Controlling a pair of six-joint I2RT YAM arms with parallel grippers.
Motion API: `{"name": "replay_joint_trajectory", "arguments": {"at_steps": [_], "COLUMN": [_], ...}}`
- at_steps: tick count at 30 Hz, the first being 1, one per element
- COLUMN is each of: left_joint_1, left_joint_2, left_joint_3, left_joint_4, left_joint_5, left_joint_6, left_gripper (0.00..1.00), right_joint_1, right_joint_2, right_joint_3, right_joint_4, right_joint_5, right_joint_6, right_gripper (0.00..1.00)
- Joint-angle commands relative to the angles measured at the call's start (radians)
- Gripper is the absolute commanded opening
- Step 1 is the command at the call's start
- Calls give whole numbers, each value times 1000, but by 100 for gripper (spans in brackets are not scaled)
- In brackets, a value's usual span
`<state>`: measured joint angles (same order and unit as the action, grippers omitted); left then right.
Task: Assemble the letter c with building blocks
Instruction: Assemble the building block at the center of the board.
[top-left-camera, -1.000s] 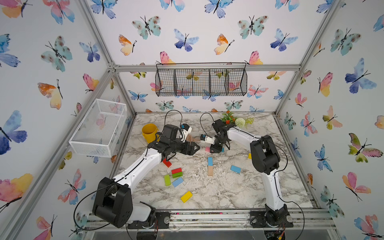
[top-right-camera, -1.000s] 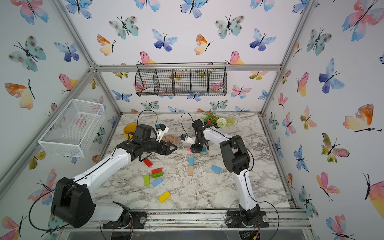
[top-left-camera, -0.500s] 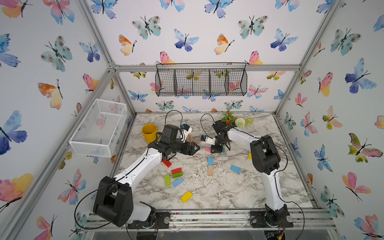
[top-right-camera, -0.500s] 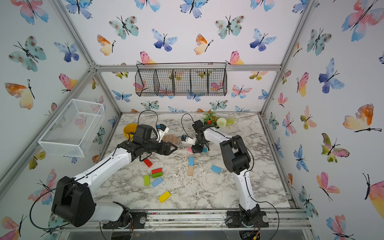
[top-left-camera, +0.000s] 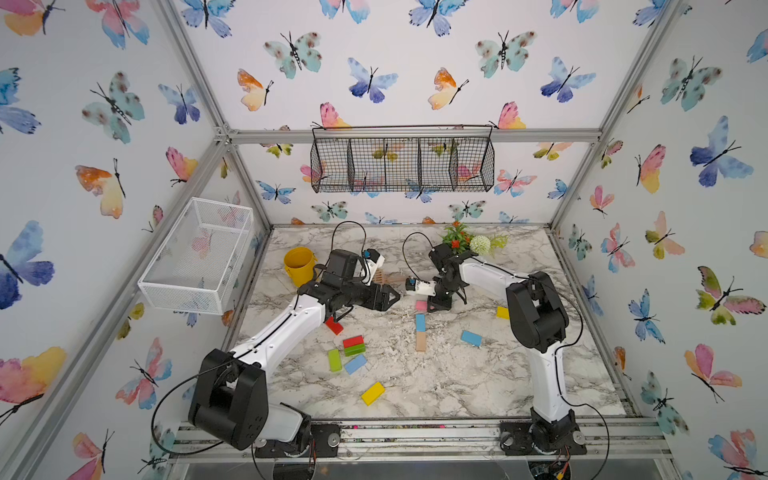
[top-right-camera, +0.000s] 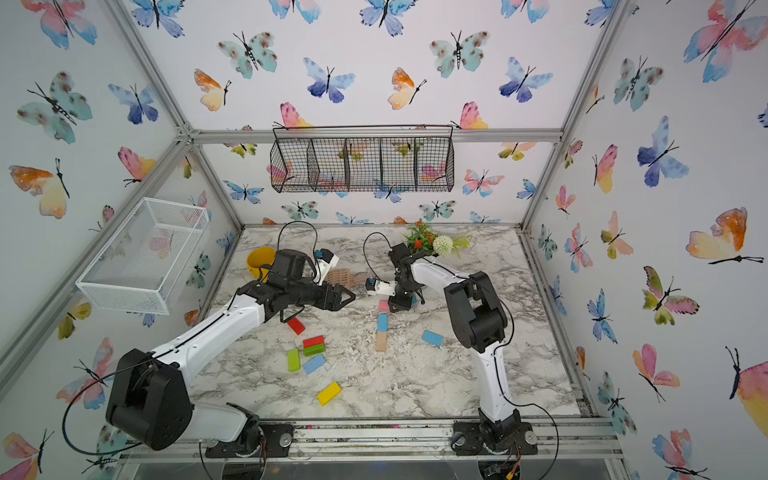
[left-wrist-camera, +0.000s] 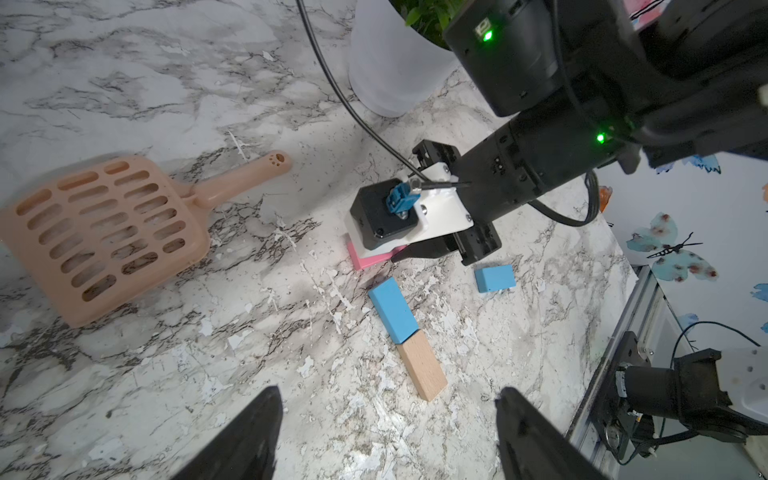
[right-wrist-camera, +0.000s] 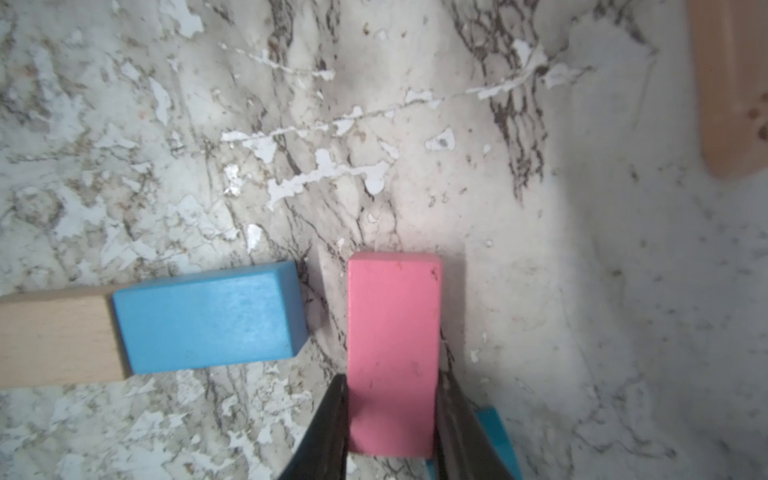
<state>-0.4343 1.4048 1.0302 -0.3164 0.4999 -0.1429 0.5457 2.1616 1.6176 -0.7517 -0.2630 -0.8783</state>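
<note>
My right gripper (right-wrist-camera: 392, 382) is shut on a pink block (right-wrist-camera: 392, 353) that lies low over the marble table, crosswise to the far end of a light blue block (right-wrist-camera: 208, 318). That block joins a tan block (right-wrist-camera: 54, 336) end to end in a line (top-left-camera: 420, 332). A teal block (right-wrist-camera: 494, 428) shows partly behind one finger. My left gripper (left-wrist-camera: 388, 395) hangs open and empty above the table, left of the line, also seen in a top view (top-left-camera: 388, 296). Loose red (top-left-camera: 333, 325), green (top-left-camera: 334, 360), blue (top-left-camera: 471, 338) and yellow (top-left-camera: 372, 393) blocks lie nearer the front.
A tan slotted scoop (left-wrist-camera: 104, 232) lies behind my left gripper. A yellow cup (top-left-camera: 298, 266) stands at the back left and a flower pot (top-left-camera: 469, 243) at the back middle. A white wire basket (top-left-camera: 199, 257) hangs on the left wall.
My right gripper's jaws have narrowed onto the pink block. The left arm has stayed where it was.
</note>
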Motion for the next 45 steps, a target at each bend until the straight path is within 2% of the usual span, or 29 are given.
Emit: {"name": "replay_joint_trajectory", "arguments": {"at_steps": [1,15,31,45], "left_joint_1": [-5,-5,-3,-4], "left_joint_2": [2,16,-21,-9], "left_joint_3": [22,24,22,24], "left_joint_4": [-16,-16,-13,-13], "left_joint_5": [22,28,-2,15], "left_joint_6": [6,2,0,-4], "left_gripper": [81,81,81,81], "right_joint_1": [-7,-9,-9,-8], "right_joint_2": [-31,-19,-26,-32], "right_joint_3": [-12,-5,1,-28], "right_joint_4": [-38,-52,-58,-54], "right_joint_5": [-18,-31,-77,-50], "right_joint_6": [-37,-138,-156,-165], "right_gripper": [20,21,22,24]}}
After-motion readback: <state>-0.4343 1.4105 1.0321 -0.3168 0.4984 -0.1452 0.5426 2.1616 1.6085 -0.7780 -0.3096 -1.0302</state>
